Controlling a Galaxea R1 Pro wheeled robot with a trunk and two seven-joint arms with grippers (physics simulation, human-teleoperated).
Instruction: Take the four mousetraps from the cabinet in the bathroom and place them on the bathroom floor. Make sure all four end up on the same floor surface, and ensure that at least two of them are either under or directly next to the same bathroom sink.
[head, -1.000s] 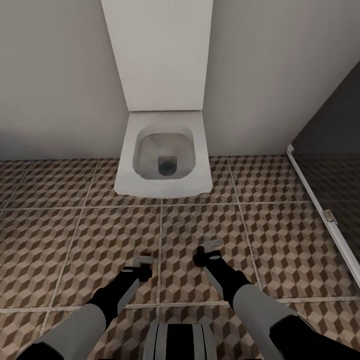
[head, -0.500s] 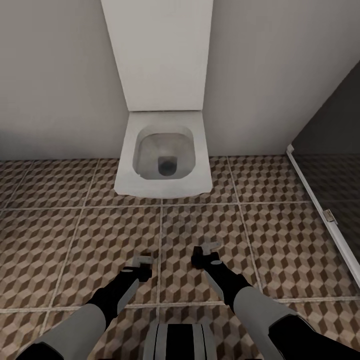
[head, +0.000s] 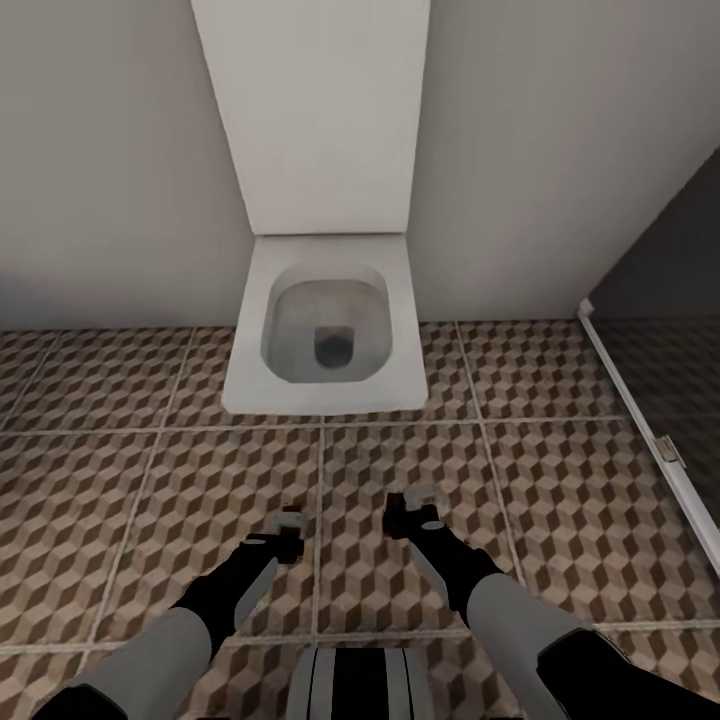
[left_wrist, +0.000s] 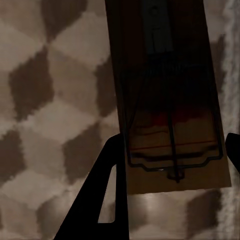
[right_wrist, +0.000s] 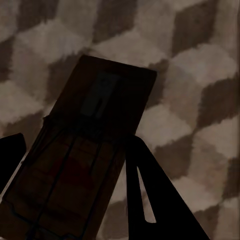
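Holding a mousetrap in each claw, I face a white wall-hung toilet (head: 325, 335) with its tall white panel (head: 315, 110) rising behind it against the grey wall (head: 110, 150). My left gripper (head: 288, 530) hangs low over the bathroom floor (head: 180, 500), just on my left of a grout line, and my right gripper (head: 412, 508) hangs near it on the other side of that line, a little farther forward.

From the left wrist camera, the left mousetrap (left_wrist: 167, 95) is a tan-brown wooden board with a dark wire frame and a reddish patch near its lower part; one dark finger (left_wrist: 100, 200) presses its edge and the other finger's tip peeks in at the far edge, so my left claw is closed on the board across its width. The cube-patterned tiles lie blurred beyond it.

From the right wrist camera, the right mousetrap (right_wrist: 85, 150) is a dark brown board with wire bars across it, tilted in the frame, and it sits between a dark finger (right_wrist: 150, 195) on one side and another dark finger at the opposite edge, so my right claw is closed on it too.

At my right in the head view, a dark glass shower screen (head: 670, 330) stands on a white rail that runs across the tiles.
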